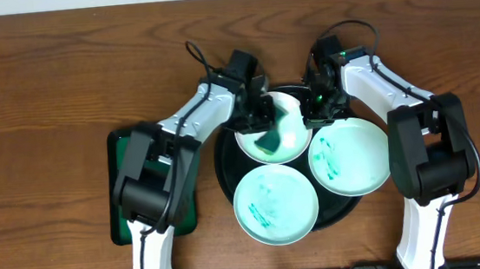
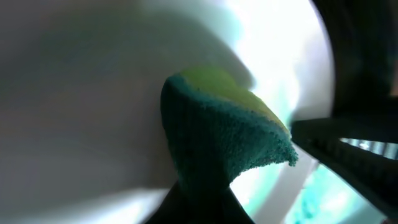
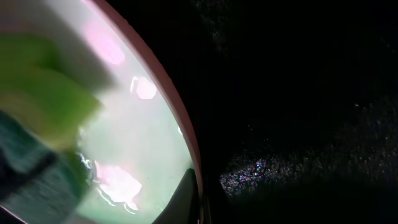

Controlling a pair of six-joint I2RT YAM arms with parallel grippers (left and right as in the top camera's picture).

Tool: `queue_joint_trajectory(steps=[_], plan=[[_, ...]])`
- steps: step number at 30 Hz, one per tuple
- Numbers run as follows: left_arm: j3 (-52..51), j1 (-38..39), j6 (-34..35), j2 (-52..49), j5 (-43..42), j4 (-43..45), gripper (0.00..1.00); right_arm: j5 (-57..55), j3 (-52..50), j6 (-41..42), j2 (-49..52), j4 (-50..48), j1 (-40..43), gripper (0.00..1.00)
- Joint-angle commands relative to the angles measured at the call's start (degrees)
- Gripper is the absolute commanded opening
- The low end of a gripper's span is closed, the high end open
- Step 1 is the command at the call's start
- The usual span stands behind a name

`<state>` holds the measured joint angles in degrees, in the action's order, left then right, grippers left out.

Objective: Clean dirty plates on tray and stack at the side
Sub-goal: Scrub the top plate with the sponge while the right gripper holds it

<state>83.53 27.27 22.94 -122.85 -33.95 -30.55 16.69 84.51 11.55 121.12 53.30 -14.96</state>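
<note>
Three white dirty plates sit on the round black tray (image 1: 222,166). The back plate (image 1: 290,123) lies about flat, and my right gripper (image 1: 314,102) is shut on its right rim (image 3: 184,134), with one finger (image 3: 185,194) lying on the plate's inner face. My left gripper (image 1: 262,115) is shut on a teal and yellow-green sponge (image 1: 269,142), which presses against that plate's face (image 2: 93,93). The sponge (image 2: 224,130) fills the middle of the left wrist view. The front plate (image 1: 276,204) and the right plate (image 1: 351,155) lie flat with teal smears.
A green rectangular tray (image 1: 119,184) lies to the left of the black tray, partly under my left arm. Brown wooden table (image 1: 43,73) surrounds everything. The black tray's dark floor (image 3: 298,93) fills the right wrist view's right side.
</note>
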Motion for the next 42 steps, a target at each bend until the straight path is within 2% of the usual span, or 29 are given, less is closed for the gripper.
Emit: queue_joint_trajectory(steps=[1,5,10,17,20,24,28,32,39,42], plan=[[-2.5,3.4,3.4,-4.8,-4.7,1.7,0.07,-1.9,-0.9,-0.5,0.9,-0.1,-0.3,0.01],[-2.5,3.4,5.4,-4.8,-8.2,5.0,0.07,-1.9,-0.9,-0.5,0.9,0.0,-0.3,0.01],[-2.5,3.2,9.5,-4.8,-8.7,9.3,0.07,-1.9,-0.9,-0.5,0.9,0.2,-0.3,0.01],[-2.5,1.3,19.6,-4.8,-8.5,17.5,0.07,-1.9,-0.9,-0.5,0.9,0.7,-0.3,0.01],[-2.5,-0.4,22.6,-4.8,-5.9,18.5,0.07,-1.9,-0.9,-0.5,0.9,1.0,-0.3,0.01],[-2.5,-3.1,22.8,-4.8,-1.6,15.5,0.07,-1.9,-0.9,-0.9,0.9,1.3,-0.3,0.01],[-2.5,-6.8,22.5,-4.8,4.2,7.5,0.07,-1.9,-0.9,-1.1,0.9,1.4,-0.3,0.01],[-2.5,-10.3,16.8,-4.7,6.6,-0.1,0.07,-1.9,-0.9,-1.1,0.9,1.2,-0.3,0.01],[-2.5,-8.6,12.7,-2.5,7.2,-1.9,0.07,-1.9,-0.9,-1.0,0.9,1.0,-0.3,0.01],[-2.2,-7.0,12.4,0.1,11.8,-4.2,0.07,-1.9,-0.9,-1.0,0.9,1.2,-0.3,0.01]])
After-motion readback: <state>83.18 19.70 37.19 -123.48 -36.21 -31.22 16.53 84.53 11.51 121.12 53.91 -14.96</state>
